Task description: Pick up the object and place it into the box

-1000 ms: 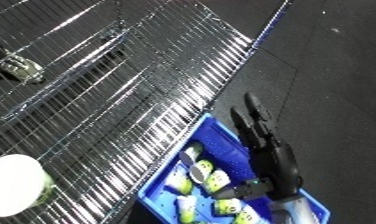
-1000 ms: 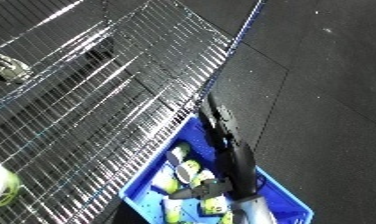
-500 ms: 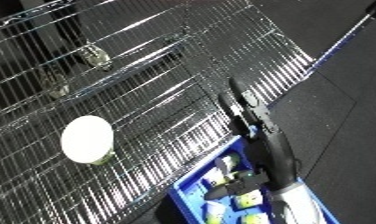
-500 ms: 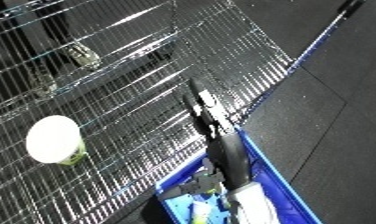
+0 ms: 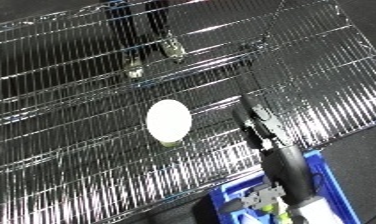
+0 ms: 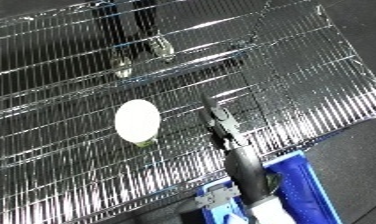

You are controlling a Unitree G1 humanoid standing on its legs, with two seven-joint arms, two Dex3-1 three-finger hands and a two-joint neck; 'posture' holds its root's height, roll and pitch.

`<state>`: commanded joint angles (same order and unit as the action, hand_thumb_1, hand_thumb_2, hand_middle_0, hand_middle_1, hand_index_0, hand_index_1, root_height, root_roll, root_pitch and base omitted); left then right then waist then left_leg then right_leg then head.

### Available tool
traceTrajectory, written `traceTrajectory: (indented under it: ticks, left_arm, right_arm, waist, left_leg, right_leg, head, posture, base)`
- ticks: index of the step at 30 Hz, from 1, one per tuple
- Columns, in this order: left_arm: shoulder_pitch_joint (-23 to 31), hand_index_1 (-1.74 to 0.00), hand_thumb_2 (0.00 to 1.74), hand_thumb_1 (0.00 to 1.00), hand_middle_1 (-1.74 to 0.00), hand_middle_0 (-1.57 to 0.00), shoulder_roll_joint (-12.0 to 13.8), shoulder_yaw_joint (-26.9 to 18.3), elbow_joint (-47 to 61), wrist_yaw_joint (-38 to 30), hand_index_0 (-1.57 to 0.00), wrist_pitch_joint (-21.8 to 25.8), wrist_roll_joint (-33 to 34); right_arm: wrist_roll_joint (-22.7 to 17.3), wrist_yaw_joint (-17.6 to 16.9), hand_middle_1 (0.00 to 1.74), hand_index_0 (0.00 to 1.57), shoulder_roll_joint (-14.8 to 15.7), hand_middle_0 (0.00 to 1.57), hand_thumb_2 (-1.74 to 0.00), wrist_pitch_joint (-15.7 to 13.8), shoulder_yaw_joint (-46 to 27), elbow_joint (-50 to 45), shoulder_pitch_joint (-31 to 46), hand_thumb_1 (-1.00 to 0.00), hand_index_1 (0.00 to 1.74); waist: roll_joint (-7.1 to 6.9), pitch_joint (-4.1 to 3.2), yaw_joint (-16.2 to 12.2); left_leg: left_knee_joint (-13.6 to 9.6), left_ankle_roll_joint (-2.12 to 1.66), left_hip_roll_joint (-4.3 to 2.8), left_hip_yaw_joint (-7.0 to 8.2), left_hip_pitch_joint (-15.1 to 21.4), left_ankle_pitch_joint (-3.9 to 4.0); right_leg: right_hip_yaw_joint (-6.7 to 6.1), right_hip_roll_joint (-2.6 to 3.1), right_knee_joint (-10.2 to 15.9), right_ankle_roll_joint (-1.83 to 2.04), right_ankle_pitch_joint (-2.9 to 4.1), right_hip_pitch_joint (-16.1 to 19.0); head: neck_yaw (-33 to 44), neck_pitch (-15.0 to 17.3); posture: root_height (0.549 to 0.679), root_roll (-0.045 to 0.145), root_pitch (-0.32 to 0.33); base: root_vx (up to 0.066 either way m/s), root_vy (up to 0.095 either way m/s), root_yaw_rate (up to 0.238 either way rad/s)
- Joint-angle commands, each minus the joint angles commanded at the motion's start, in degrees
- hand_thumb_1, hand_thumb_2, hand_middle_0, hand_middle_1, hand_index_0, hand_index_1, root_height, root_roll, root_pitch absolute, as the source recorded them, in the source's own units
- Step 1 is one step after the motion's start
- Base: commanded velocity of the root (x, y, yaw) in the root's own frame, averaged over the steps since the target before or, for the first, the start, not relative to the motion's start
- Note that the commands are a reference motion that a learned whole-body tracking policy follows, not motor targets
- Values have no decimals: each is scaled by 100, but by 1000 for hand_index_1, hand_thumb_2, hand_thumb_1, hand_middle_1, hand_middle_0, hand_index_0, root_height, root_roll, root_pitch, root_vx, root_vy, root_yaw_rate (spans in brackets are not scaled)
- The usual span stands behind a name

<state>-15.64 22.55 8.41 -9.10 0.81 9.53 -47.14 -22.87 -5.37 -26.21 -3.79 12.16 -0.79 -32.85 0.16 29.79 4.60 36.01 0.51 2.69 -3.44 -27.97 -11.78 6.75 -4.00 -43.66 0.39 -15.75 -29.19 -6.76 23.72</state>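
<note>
One arm is seen at lower right of the frame. A black hand [image 5: 258, 121] with slender dark fingers [image 5: 245, 102] is observed, with small pale metallic patches on the knuckle area. Below it, a dark grey cylindrical wrist section is noted, followed by a white forearm shell at the lower edge.

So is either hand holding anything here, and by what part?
Nothing is held. The right hand reaches over the wire shelf with straight fingers, apart from the white round object. The left hand is not in view.
</note>
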Motion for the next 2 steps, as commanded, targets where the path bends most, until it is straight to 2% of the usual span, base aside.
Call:
traceTrajectory:
  ticks: [2]
  left_arm:
    - [-4, -1740, 1740, 1000, -1740, -1570, 20, 20, 12, 25, -1570, -26, 10]
  right_arm:
    - [5, -55, 0, 0, 24, 0, 0, 7, 49, 50, -26, 0, 0]
  waist:
    - [-7, 0, 44]
  left_leg:
    - [82, 16, 22, -21, -56, -28]
  right_leg:
    - [29, -14, -46, -5, -14, -25]
  head:
    - [11, 2]
  posture:
    - [639, 51, 76]
  base:
    - [52, -23, 138]
